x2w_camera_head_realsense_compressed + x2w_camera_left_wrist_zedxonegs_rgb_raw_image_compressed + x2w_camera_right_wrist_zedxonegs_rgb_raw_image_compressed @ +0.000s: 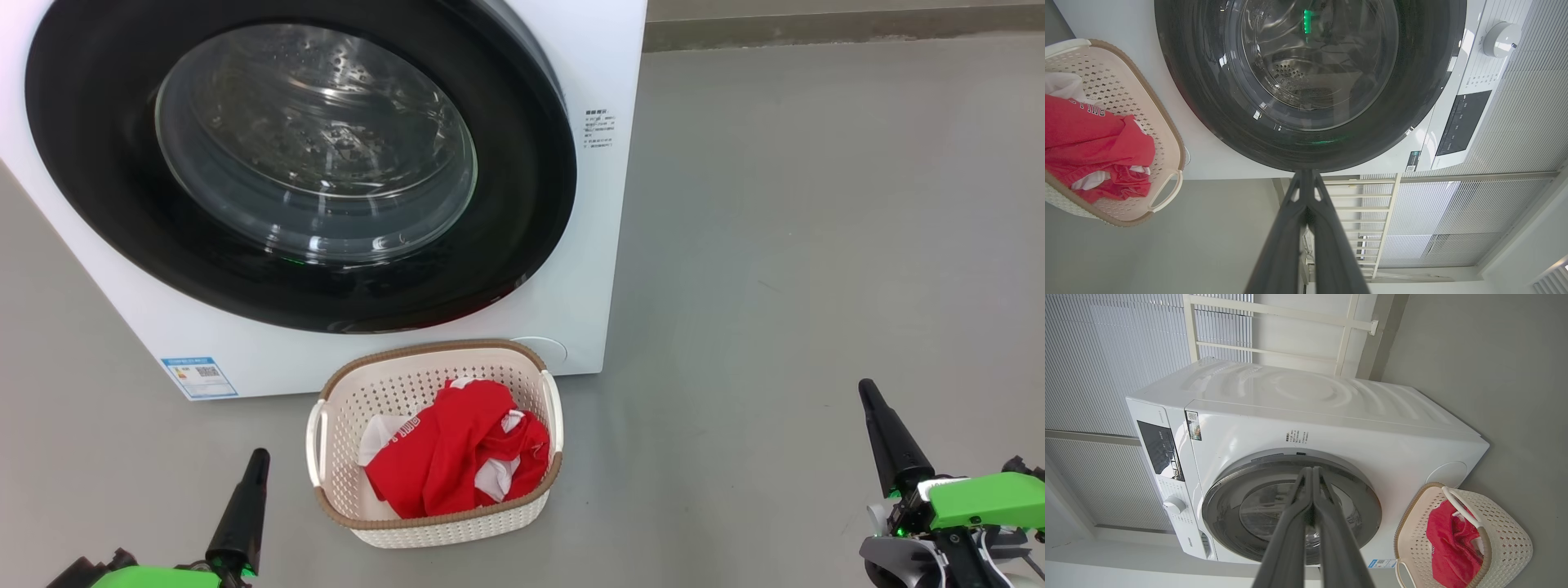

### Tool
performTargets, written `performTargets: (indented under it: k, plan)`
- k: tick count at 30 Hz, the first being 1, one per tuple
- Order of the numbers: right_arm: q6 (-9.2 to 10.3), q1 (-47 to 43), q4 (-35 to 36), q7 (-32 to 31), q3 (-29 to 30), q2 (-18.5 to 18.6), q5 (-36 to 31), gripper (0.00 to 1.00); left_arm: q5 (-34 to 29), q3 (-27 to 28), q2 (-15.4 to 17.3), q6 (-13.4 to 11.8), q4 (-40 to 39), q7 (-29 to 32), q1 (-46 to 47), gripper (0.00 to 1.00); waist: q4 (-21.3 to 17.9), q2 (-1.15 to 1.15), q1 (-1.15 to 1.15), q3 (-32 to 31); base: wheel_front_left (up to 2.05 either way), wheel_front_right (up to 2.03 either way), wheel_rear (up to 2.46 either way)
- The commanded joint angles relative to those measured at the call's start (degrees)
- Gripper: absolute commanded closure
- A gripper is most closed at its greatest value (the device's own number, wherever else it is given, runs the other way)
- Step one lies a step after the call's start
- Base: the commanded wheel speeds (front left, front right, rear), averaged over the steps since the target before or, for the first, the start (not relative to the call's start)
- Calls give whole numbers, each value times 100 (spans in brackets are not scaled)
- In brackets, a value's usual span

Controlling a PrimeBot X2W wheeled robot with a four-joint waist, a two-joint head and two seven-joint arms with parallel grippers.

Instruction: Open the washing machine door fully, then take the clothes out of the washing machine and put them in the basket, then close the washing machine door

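While the washing machine door (314,143) lies flat against the front of the white front-loading washing machine (588,245), its glossy black rim ringing a clear glass bowl, the steel drum behind the glass shows no red fabric. Just in front of the washing machine, below the door's lower right edge, the cream perforated basket (449,531) stands on the grey floor (816,245). Inside it lie the clothes (457,457), a crumpled heap of red garments with white trim and some white lettering.

The left gripper (259,459) hovers in front of the washing machine's lower left corner, touching nothing, with its two dark fingers pressed together and empty. The right gripper (867,390) hangs well to the right of the washing machine over bare floor, its fingers likewise together and empty.

From this, all three steps look done: drum emptied, clothes in the basket, door shut. Whether the latch has caught cannot be told. The next move would call only for checking that and, if the door proves loose, a firm push on the black rim.
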State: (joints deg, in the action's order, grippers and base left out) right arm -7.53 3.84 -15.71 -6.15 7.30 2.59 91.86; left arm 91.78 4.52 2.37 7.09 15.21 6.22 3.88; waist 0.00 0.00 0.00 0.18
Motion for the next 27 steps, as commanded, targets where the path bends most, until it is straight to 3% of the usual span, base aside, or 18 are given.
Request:
performTargets:
  k: [1, 27]
  plan:
    - [4, 234, 168, -36, -76, 32, 28, 100, 38, 201, 51, 40, -117, 27, 231, 100, 0, 0, 0, 0, 0, 0, 0]
    - [4, 234, 168, -37, -74, 31, 27, 100, 39, 200, 51, 40, -117, 27, 231, 100, 0, 0, 0, 0, 0, 0, 0]
